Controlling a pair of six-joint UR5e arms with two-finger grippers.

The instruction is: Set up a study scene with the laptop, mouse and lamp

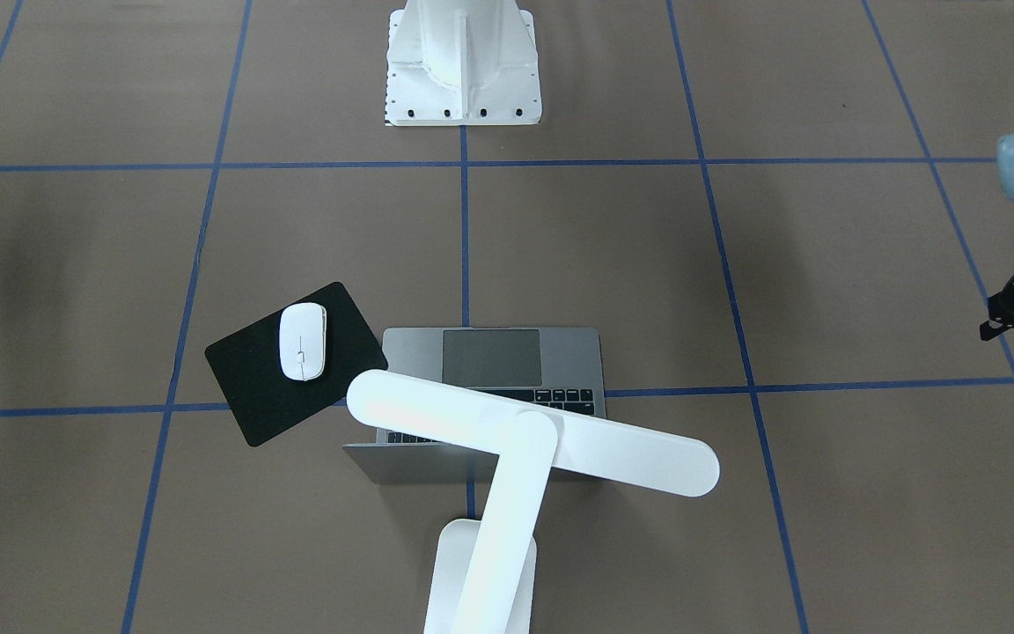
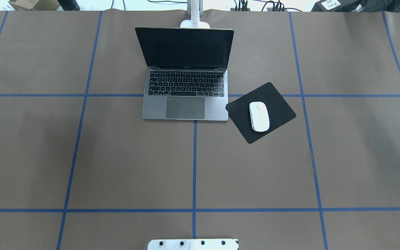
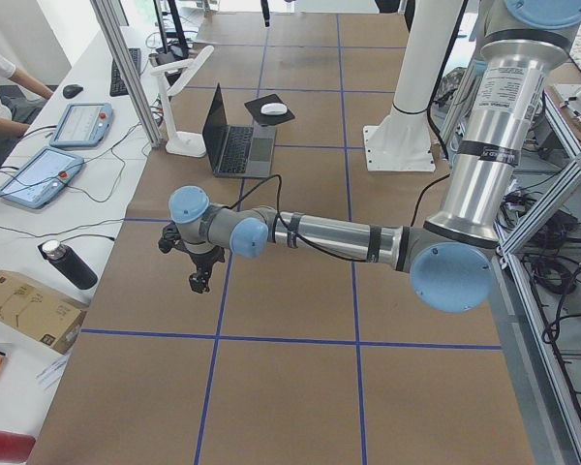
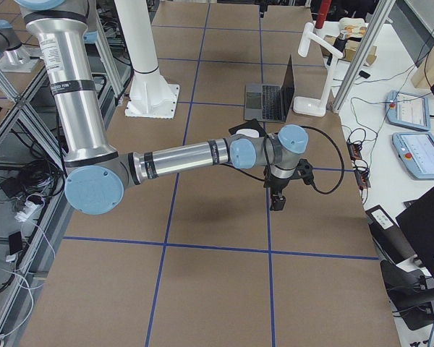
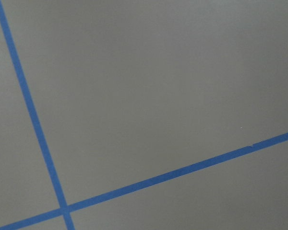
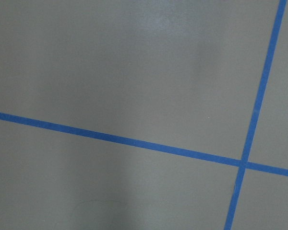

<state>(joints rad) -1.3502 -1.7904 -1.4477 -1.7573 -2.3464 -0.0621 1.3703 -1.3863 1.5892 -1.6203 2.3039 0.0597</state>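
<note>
The laptop stands open at the table's far middle, its screen dark. The white mouse lies on a black mat just right of it. The lamp stands behind the laptop with its bar head behind the screen; only its base shows in the overhead view. My left gripper hangs over bare table far left of the laptop. My right gripper hangs over bare table far to the right. Both grippers are open. Both wrist views show only brown table and blue tape.
The white bolted pedestal stands at the robot's side of the table. Operators' tablets, a bottle and a cardboard box lie beyond the far edge.
</note>
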